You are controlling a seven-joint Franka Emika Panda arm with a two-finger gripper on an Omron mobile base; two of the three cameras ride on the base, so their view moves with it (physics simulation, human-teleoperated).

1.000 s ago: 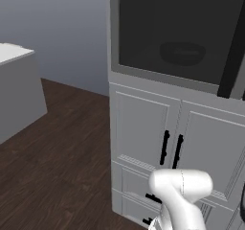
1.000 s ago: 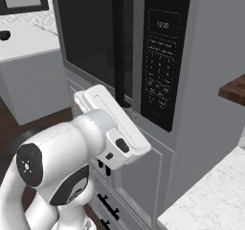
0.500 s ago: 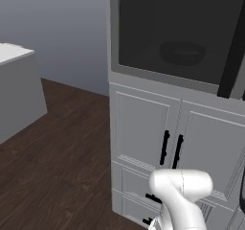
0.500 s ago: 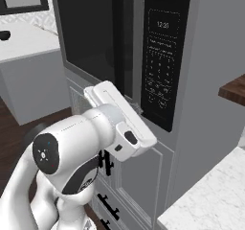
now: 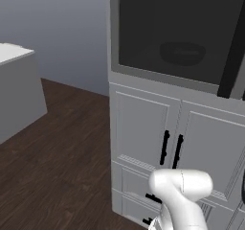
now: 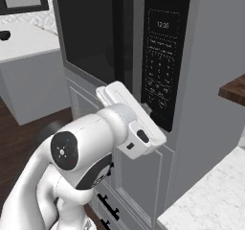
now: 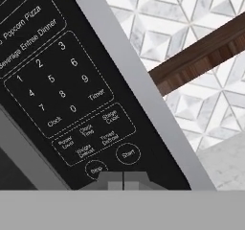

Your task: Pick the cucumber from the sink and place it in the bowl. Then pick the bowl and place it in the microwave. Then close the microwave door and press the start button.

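Grey-silver microwave [image 6: 191, 56] sits built in above panelled cabinet doors [image 5: 158, 143] with black handles. Microwave door [image 5: 172, 32] shut flush; through its dark glass the black bowl [image 5: 182, 53] shows faintly inside, toward the right of the cavity. Cucumber cannot be made out through the glass.

Gripper [image 7: 123, 180] is up against the lower end of the black control panel [image 6: 160, 66], jaws pressed together with nothing between them (fingertips meet in a single seam in the hand view). Tips sit just below the round Start button [image 7: 128, 154] and beside the Stop button [image 7: 96, 169], both close ahead; whether they touch the panel cannot be told.

Right base view: white arm reaches up from lower left, hand angled toward the panel's bottom edge beside the vertical black door handle [image 6: 119, 32]. Marble counter [image 6: 210, 195] at lower right. Dark wood floor [image 5: 57, 147] to the left of the cabinets.
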